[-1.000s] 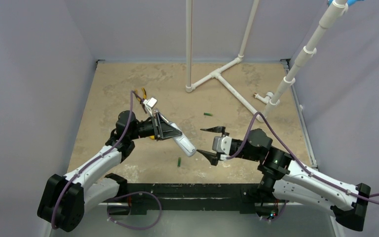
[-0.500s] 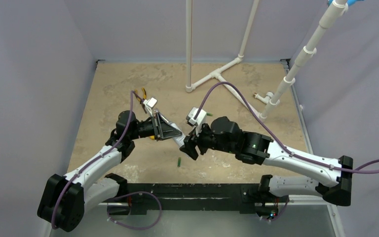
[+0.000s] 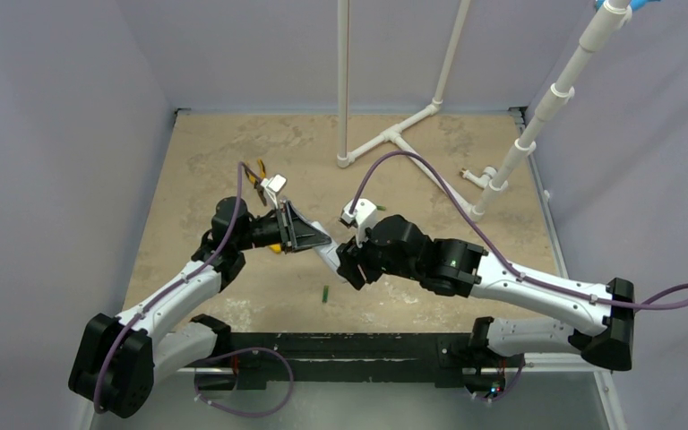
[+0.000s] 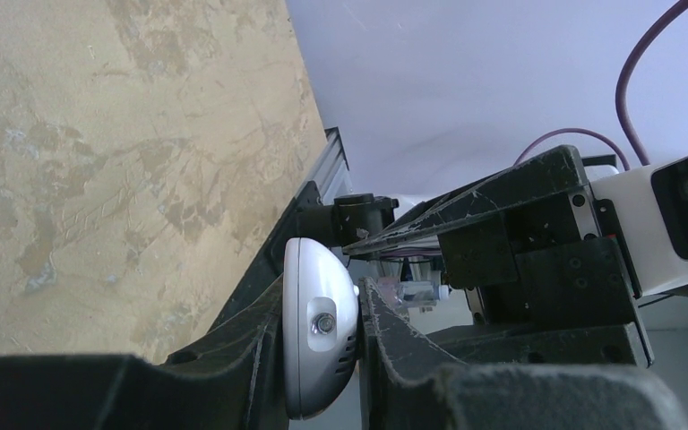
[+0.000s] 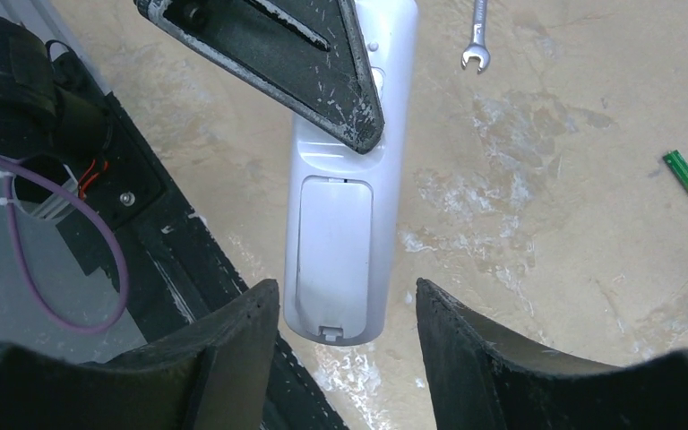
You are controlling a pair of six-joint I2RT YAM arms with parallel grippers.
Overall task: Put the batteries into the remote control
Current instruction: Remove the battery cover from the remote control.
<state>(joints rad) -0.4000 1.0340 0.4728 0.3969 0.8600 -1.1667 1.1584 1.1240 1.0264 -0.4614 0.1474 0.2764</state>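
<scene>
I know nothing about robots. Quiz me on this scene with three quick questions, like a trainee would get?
1. True or false: the battery cover on the remote control is already off.
2. Which tool grips the remote control? A) left B) right C) both
3. Fill in: the battery lying on the table is ___ in colour.
Key: 1 false. 2 A: the left tool clamps it; the right tool, open, only straddles its end. 3 green.
</scene>
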